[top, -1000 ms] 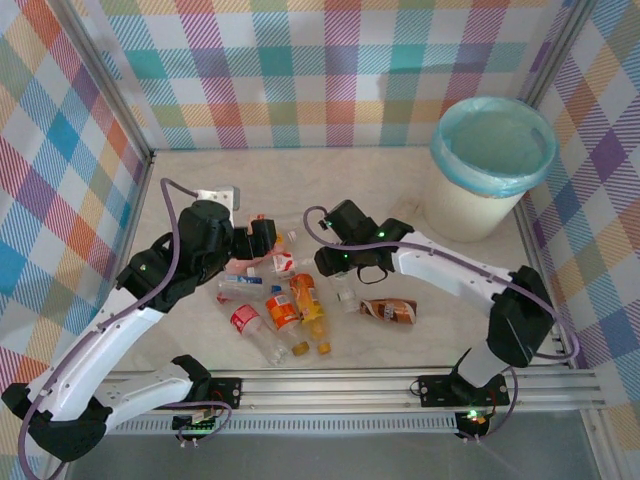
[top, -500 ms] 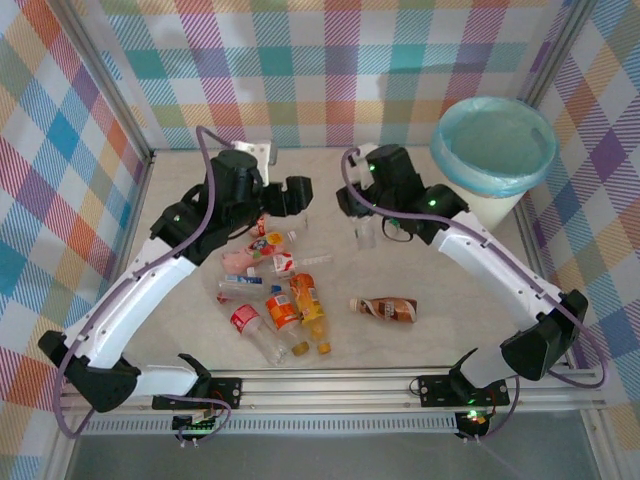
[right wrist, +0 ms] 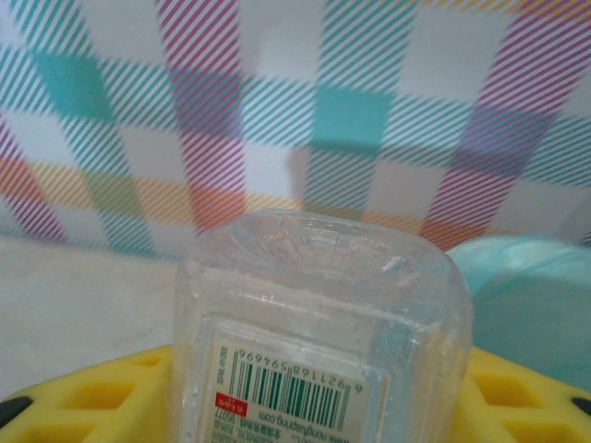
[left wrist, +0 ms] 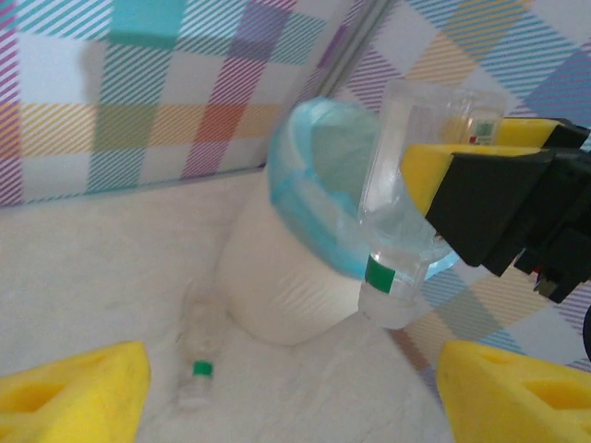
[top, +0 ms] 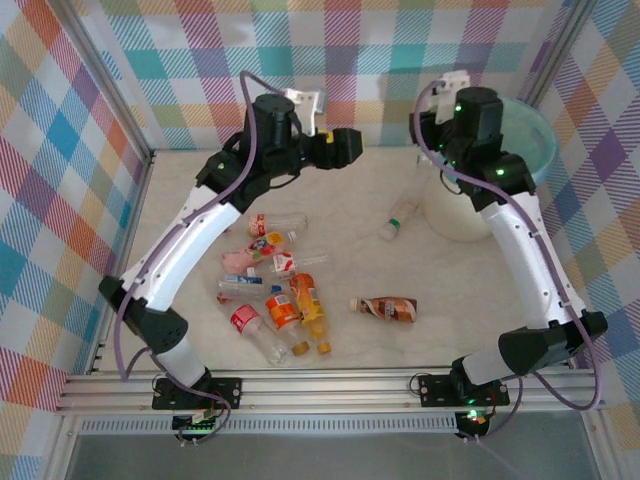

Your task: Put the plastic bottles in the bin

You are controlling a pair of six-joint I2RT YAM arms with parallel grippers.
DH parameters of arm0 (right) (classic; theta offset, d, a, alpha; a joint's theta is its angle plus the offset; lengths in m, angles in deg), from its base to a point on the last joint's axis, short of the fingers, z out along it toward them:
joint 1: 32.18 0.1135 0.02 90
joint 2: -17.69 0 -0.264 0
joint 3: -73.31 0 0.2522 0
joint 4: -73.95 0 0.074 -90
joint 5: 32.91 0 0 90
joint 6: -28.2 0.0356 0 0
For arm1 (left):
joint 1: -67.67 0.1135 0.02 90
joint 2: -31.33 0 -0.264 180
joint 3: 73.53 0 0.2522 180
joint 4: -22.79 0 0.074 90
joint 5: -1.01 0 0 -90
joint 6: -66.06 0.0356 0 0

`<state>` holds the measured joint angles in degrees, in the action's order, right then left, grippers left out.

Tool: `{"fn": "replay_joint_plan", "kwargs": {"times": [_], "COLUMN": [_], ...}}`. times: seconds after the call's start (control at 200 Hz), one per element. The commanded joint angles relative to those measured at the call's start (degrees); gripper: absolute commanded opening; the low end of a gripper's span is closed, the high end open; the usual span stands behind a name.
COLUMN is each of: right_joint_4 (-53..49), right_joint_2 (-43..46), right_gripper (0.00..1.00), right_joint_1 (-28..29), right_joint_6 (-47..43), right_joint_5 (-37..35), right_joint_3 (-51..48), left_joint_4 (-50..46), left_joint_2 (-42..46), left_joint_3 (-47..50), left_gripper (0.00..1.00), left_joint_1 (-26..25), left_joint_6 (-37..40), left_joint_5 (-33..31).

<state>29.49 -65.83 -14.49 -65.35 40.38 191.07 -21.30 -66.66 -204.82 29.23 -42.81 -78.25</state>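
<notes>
The right gripper (right wrist: pixel 323 411) is clamped on a clear bottle (right wrist: pixel 314 305), yellow pads (right wrist: pixel 102 388) on both sides, the bottle's base pointing out past the fingertips and a barcode label facing the wrist camera; the bin (right wrist: pixel 531 305) sits close by at 4 o'clock of that bottle, its blue-green liner folded over the rim. The left gripper (left wrist: pixel 291 374) stands wide open with nothing between its fingers, above the table (top: pixel 330 220); a loose bottle (left wrist: pixel 197 355) with a green cap lies at its 5 o'clock, just beside the bin's foot; seen from above, the other bottles (top: pixel 275 290) cluster at 7 o'clock of the left gripper, well apart from the bin, a brown-labelled bottle (top: pixel 388 308) at the cluster's 3 o'clock.
</notes>
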Motion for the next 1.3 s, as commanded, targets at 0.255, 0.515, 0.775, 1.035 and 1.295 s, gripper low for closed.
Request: {"fn": "replay_joint_plan", "kwargs": {"times": [0.255, 0.515, 0.775, 1.035, 1.295], "right_joint_4": [14.5, 23.7, 30.2, 33.4, 32.4], "right_joint_2": [-1.6, -3.2, 0.0, 1.8, 1.5], "right_gripper": [0.49, 0.49, 0.49, 0.57, 0.71], "right_joint_1": [-10.0, -10.7, -10.7, -10.7, -10.7], "right_joint_6": [-3.0, -9.7, -12.6, -16.7, -16.2], "right_joint_5": [-3.5, -8.2, -9.0, -9.0, -9.0], "right_joint_3": [2.2, -3.7, -12.7, -16.8, -16.0], "left_joint_4": [-1.8, -1.6, -1.6, -0.9, -2.3], "left_joint_2": [-11.1, -11.4, -13.0, -13.9, -12.8], "left_joint_3": [-14.3, -12.6, -12.6, -12.8, -12.2], "left_gripper": [0.80, 0.79, 0.80, 0.79, 0.80], "left_joint_1": [-1.3, -2.1, -2.7, -3.4, -3.8], "left_joint_6": [-1.7, -1.5, -1.4, -2.1, -1.4], "left_joint_5": [6.8, 7.6, 8.4, 8.6, 6.9]}}
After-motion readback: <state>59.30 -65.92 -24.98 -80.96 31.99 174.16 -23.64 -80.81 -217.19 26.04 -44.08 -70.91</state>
